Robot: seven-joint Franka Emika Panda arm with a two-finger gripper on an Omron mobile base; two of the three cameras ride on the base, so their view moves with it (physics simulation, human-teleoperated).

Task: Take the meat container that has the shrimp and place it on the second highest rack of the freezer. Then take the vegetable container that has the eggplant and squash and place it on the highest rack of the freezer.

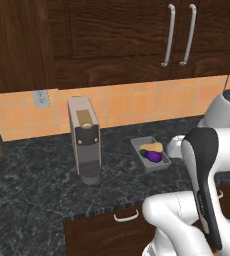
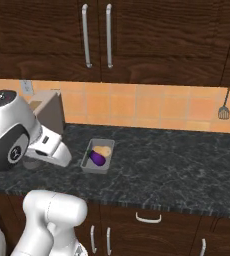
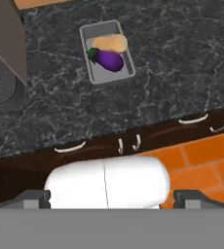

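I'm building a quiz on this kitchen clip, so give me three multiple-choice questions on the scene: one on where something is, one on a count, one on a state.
1. Where does the vegetable container sit?
A. On the dark countertop, right of the coffee machine
B. Inside an upper cabinet
C. On the floor

2. How many vegetables lie in it?
A. One
B. Two
C. Four

3. How are the upper cabinet doors?
A. Both wide open
B. One open
C. Closed

Answers:
1 A: the left base view shows the tray on the counter beside the machine.
2 B: the hand view shows one eggplant and one squash.
3 C: both doors lie flush, handles side by side.
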